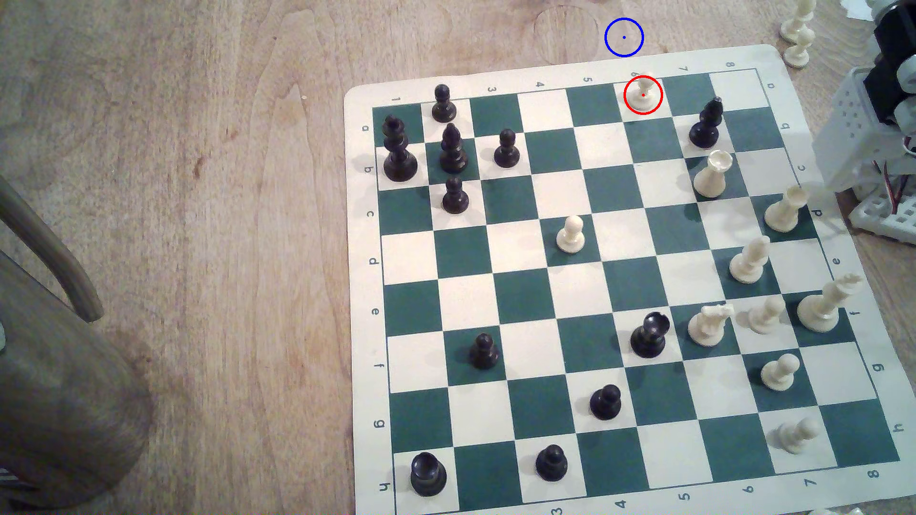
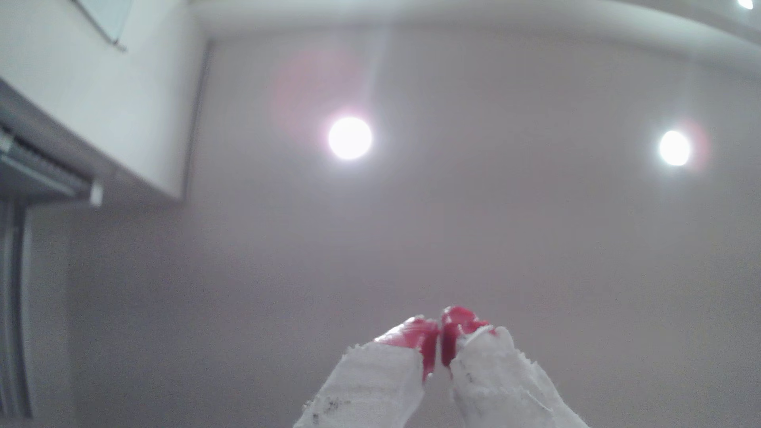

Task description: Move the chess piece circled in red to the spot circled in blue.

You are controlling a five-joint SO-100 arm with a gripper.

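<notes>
The pawn (image 1: 643, 94) stands upright inside the red ring on a white square in the board's far row, under the number 6, with nothing touching it. The blue spot (image 1: 624, 37) is bare wood on the counter (image 1: 198, 198), just beyond the board's (image 1: 614, 277) far edge and slightly toward the exterior view's left of the pawn, so the trip looks short: lift, carry over the border, set down.

The arm (image 1: 872, 119) is folded back at the exterior view's right edge, off the board, seemingly parked. That fits the wrist view, where the gripper (image 2: 438, 341) points up at a ceiling with two round lights (image 2: 350, 138); its red-tipped fingers (image 2: 424, 341) are pressed together with nothing between them.

Two cream pieces (image 1: 798, 34) stand off the board near the far right corner, probably captured ones, which suggests why the pawn goes off-board too.

The border is printed with numbers 1 to 8 along the far and near edges and letters a to h down both sides. No brand is readable.
</notes>
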